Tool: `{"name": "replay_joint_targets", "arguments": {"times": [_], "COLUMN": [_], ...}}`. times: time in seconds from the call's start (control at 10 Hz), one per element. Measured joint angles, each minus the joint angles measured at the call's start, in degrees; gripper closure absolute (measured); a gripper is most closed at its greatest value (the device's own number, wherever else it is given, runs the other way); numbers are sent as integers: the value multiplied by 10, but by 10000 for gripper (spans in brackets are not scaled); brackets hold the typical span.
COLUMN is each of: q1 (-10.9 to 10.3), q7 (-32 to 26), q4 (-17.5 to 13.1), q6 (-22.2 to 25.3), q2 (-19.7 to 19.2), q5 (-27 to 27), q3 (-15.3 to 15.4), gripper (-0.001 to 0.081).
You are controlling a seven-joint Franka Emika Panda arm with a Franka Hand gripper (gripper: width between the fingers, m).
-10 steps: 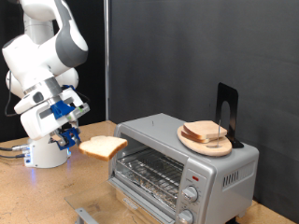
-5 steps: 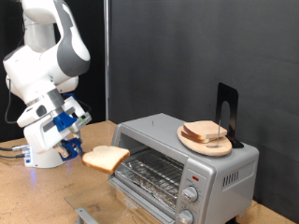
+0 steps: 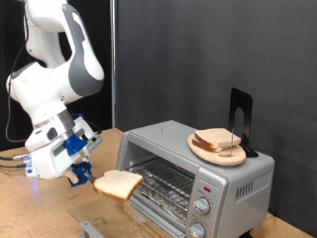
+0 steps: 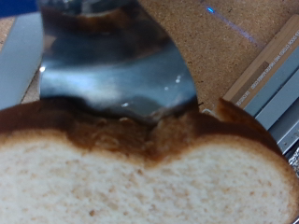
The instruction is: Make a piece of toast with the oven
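My gripper point(image 3: 85, 178) is shut on the piece of toast point(image 3: 119, 183), a pale slice with a tan crust, and holds it by one edge. The slice hangs tilted well above the table, at the left front corner of the silver toaster oven point(image 3: 213, 178). The oven's wire rack point(image 3: 163, 184) shows through its front. In the wrist view a shiny metal finger point(image 4: 117, 65) lies over the crust of the toast point(image 4: 140, 182), which fills the lower picture.
A round wooden plate point(image 3: 219, 152) with more bread slices sits on top of the oven, beside a black stand point(image 3: 240, 117). The oven's knobs point(image 3: 202, 206) are at its right front. The wooden tabletop point(image 3: 40, 213) spreads below the arm.
The gripper has carried the toast downward and to the right, from beside the oven's upper left corner to in front of its opening. The slice now tilts more.
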State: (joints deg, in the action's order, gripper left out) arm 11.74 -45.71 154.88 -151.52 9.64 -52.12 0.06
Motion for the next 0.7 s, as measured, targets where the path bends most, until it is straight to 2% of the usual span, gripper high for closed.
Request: {"name": "replay_joint_targets", "arguments": {"times": [0.4, 0.5, 0.7], "q1": [1, 1, 1], "q7": [-30, -31, -32], "q4": [-13, -26, -60], "q6": [38, 56, 86], "q2": [-2, -7, -25], "q5": [29, 51, 136], "q3": [-1, 0, 0], "gripper": [331, 331, 331]}}
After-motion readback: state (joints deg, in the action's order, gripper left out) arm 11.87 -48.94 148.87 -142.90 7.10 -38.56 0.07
